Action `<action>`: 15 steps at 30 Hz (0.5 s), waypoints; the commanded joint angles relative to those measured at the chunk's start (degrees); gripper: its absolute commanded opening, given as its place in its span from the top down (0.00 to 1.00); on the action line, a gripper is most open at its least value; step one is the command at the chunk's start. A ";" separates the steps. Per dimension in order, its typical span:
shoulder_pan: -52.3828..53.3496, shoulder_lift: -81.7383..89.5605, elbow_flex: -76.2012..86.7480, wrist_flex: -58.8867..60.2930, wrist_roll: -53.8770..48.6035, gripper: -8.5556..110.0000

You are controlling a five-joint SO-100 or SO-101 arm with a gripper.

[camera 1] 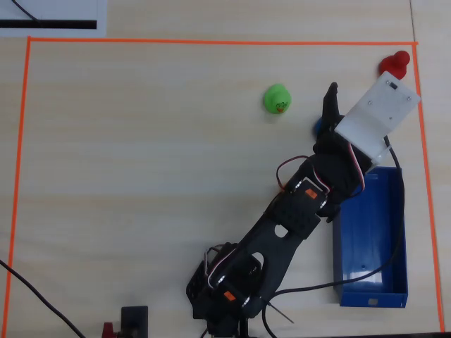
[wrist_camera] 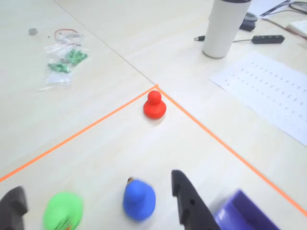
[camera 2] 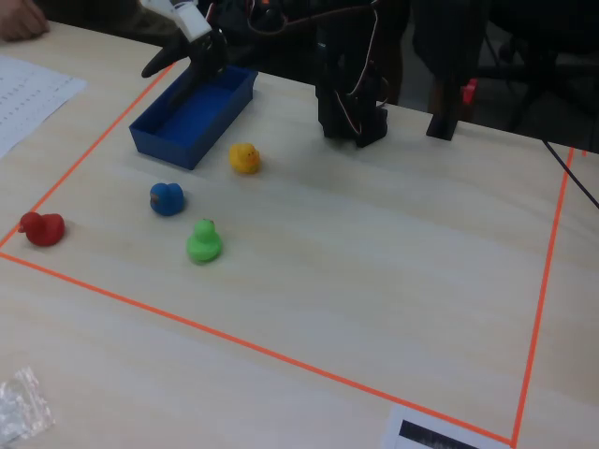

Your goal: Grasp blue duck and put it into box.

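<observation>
The blue duck [wrist_camera: 139, 200] sits on the table between my fingertips in the wrist view, close to the right finger [wrist_camera: 188, 203], with nothing touching it. In the fixed view the blue duck [camera 2: 167, 198] stands in front of the box [camera 2: 195, 114], a long blue tray. My gripper [wrist_camera: 96, 187] is open and empty. In the fixed view the gripper [camera 2: 178, 58] hangs raised over the box's far end. In the overhead view the gripper [camera 1: 332, 105] nearly hides the blue duck [camera 1: 318, 127], and the box [camera 1: 373, 239] lies at the right.
A green duck [camera 2: 203, 241] stands next to the blue one, a yellow duck [camera 2: 244, 157] by the box, and a red duck [wrist_camera: 154, 105] in the taped corner. Orange tape [camera 1: 211, 41] frames the work area. A white cup [wrist_camera: 223, 26], a printed sheet [wrist_camera: 268, 91] and a plastic bag [wrist_camera: 62, 60] lie outside.
</observation>
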 commanded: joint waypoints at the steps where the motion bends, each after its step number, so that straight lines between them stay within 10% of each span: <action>1: 0.97 -4.31 -2.81 -9.14 -1.14 0.58; 15: 0.35 -21.45 4.83 -25.49 -4.04 0.58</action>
